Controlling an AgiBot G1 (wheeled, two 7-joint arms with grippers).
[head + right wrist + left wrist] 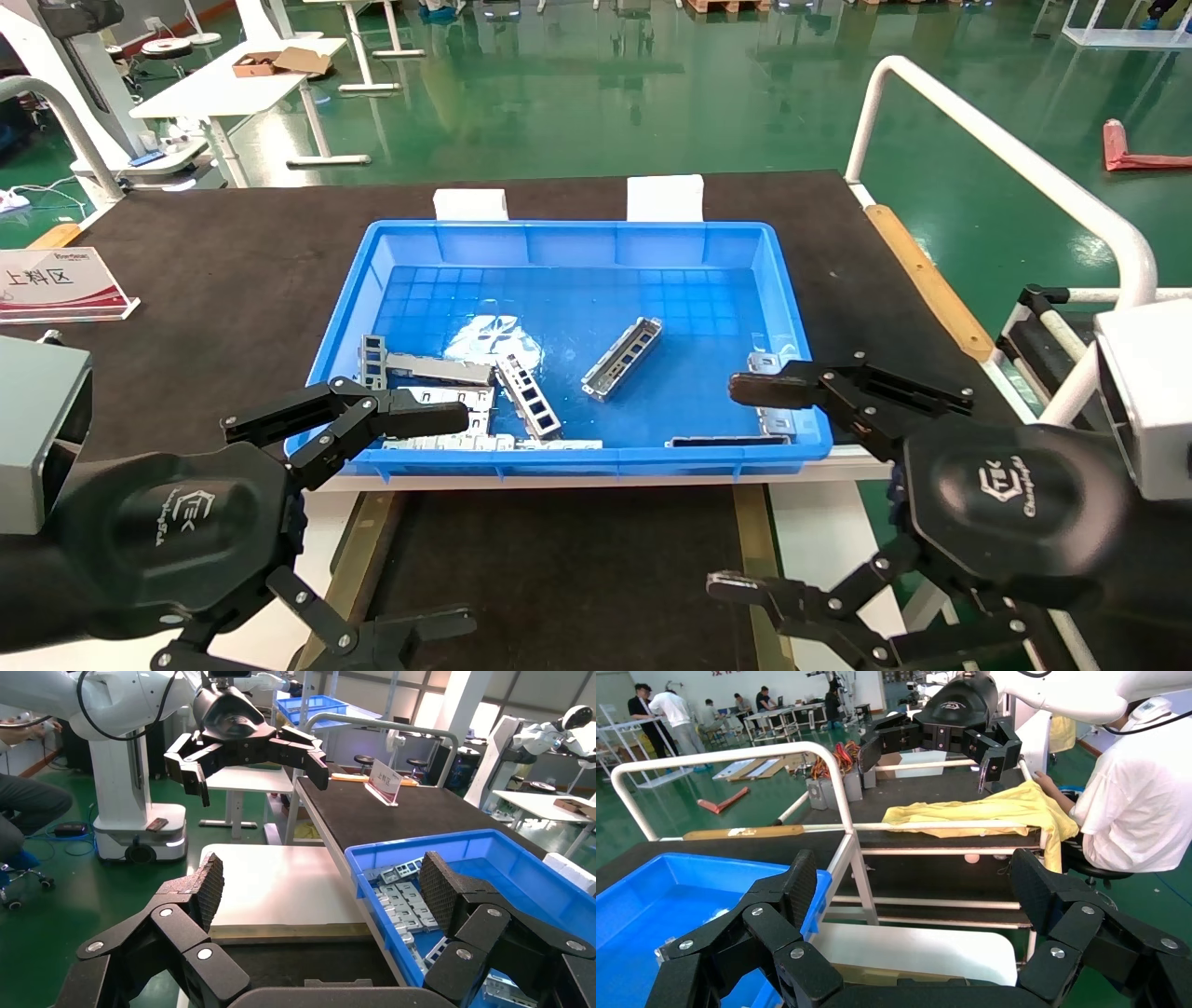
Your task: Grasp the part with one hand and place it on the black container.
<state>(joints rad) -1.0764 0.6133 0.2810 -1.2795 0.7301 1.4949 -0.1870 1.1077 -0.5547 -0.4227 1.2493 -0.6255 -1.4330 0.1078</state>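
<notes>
Left gripper [424, 522] spread wide and empty, upper finger over the near-left corner of the blue bin [787, 308], lower finger down over the black container [577, 559]. Right gripper [745, 489] likewise wide apart and empty, upper finger at the bin's near-right corner, lower finger low, off the container's right frame edge. Both wrist views confirm the fingers [796, 885] are parted with nothing between; the right wrist view shows pads [207, 881] well apart, with the bin and its metal pieces off to one side. Step looks like pre-grasp: neither hand has gone for anything yet, nothing placed on the container. The part [622, 359] lies inside the bin, lone, about mid-floor slightly toward the right wall, diagonal, one end toward the far-right, cutouts visible, clear of other pieces. Second similar strip [529, 396] lies nearer the bin's near wall, touching the pile of flat grey plates [438, 373] at near-left. The part sits between the two grippers, beyond both, somewhat closer to the right one. Next move probably: one hand reaches over the near wall, turns to straddle the strip across its narrow width, descends, closes. Container sits just beside the bin's near wall, so a short carry back.
</notes>
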